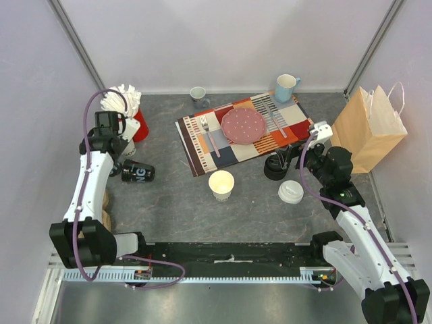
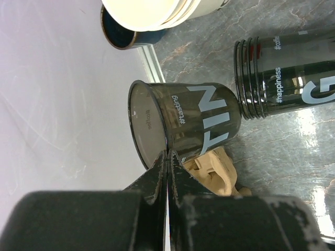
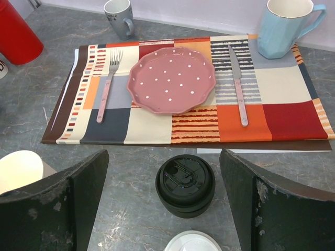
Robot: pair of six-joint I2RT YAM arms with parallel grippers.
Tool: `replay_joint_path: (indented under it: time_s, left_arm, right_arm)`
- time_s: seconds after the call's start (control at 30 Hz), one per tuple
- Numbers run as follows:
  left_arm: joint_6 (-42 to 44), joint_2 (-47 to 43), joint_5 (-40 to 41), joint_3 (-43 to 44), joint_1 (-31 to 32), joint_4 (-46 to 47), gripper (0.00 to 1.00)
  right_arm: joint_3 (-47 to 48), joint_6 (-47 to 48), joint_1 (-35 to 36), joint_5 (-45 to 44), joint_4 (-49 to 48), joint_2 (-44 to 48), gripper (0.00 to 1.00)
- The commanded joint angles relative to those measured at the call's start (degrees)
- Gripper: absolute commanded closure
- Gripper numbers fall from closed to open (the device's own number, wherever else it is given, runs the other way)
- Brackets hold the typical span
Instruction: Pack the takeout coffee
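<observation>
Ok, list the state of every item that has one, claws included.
Black lids: stacked, loose.
Right claw: open, above the table.
Left claw: shut.
Cream cup: upright, lidless.
White lid: off, lying loose.
Black cups: on their sides.
Paper bag: standing.
Pink plate: empty.

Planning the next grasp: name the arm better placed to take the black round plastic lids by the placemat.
Right. The right gripper stands open above the table, near the black round plastic lids; the left gripper is shut, far off beside a toppled black paper cup.
</observation>
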State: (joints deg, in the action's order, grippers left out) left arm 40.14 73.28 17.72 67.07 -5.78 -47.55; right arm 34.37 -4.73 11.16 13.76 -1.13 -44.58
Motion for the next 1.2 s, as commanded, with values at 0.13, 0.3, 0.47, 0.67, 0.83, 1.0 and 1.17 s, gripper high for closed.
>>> replay_joint_path:
  time_s: [0.13,0.3,0.47,0.67,0.83,1.0,1.17]
  left_arm:
    - [3.8,-5.1,6.2,-1.9,2.6,3.3,0.98]
    - [5.0,-7.0,9.2,-3.3,5.1,4.6,0.98]
    - [4.9,-8.2,10.5,-3.3,8.3,4.0,0.98]
    - [4.1,-9.3,10.3,-4.0,9.9,2.5,0.98]
    - [2.5,-10.0,10.1,-2.8,13.2,0.0,0.98]
    - [1.6,-11.7,9.1,-2.5,15.2,-2.0,0.98]
    - [1.6,-13.4,6.4,-3.4,17.2,-2.5,0.98]
  right_arm:
    - [2.5,-0.6,0.3,1.3,-0.3,0.6,0.05]
    - [2.5,-0.7,0.2,1.5,-0.4,0.5,0.05]
    - [2.5,-0.8,0.2,1.7,-0.5,0.5,0.05]
    - [2.5,-0.9,0.2,1.9,-0.5,0.3,0.04]
    - [2.8,-1.4,0.3,3.0,-1.1,-0.7,0.04]
    - [4.3,-2.7,0.3,5.4,-1.2,-2.4,0.04]
    - [5.5,-6.8,0.3,9.8,-5.6,-5.0,0.04]
